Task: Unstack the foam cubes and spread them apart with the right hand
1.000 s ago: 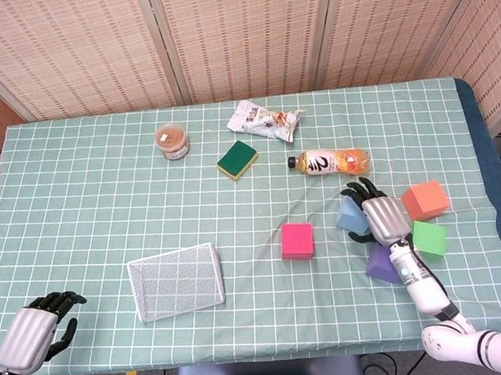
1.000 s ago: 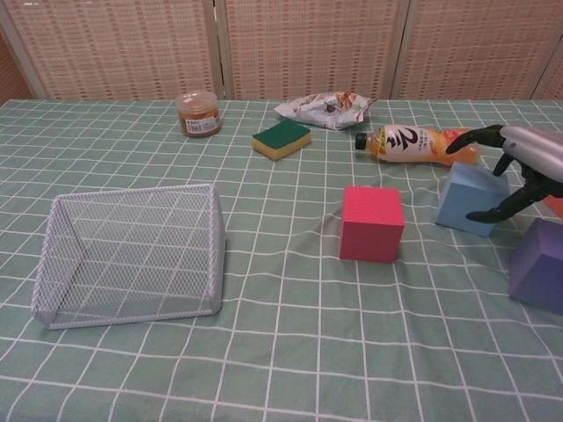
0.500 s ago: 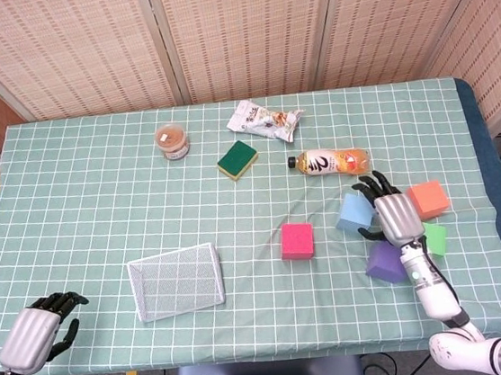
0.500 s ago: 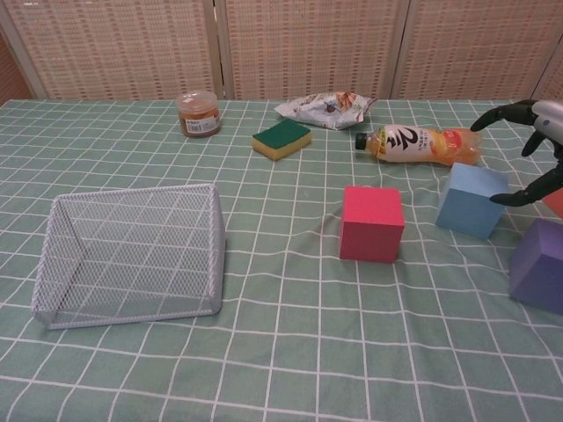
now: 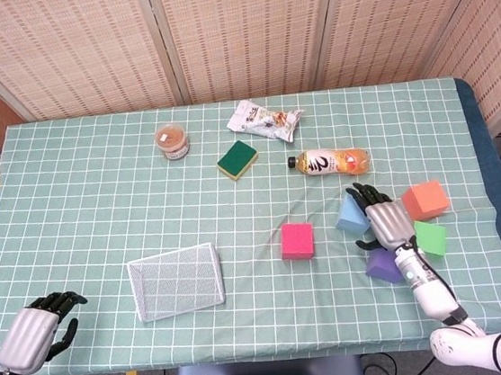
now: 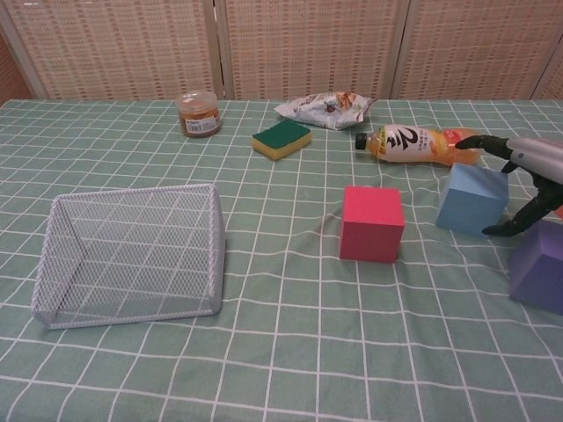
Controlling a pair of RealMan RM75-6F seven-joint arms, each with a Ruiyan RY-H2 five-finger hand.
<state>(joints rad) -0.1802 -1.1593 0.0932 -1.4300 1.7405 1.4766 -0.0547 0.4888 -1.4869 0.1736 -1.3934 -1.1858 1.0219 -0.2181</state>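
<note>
All the foam cubes lie apart on the green checked cloth, none stacked. The pink cube [image 5: 297,240] [image 6: 372,223] sits mid-table. The light blue cube [image 5: 351,215] [image 6: 472,200] lies to its right, with the purple cube [image 5: 381,267] [image 6: 538,266], green cube [image 5: 432,237] and orange cube [image 5: 425,199] beyond. My right hand [image 5: 384,220] [image 6: 528,176] hovers at the blue cube's right side, fingers spread over its top edge and thumb low beside it, holding nothing. My left hand [image 5: 36,334] hovers empty over the table's near left corner.
A wire mesh tray [image 5: 176,281] [image 6: 132,255] lies near left. At the back are a drink bottle [image 5: 329,162] [image 6: 413,143], a green-yellow sponge [image 5: 237,160] [image 6: 281,139], a snack bag [image 5: 265,120] [image 6: 324,108] and a small jar [image 5: 172,141] [image 6: 199,113].
My right hand drew back and up from the blue cube, then came back down against its right side. The cubes have not shifted. The left hand stayed still.
</note>
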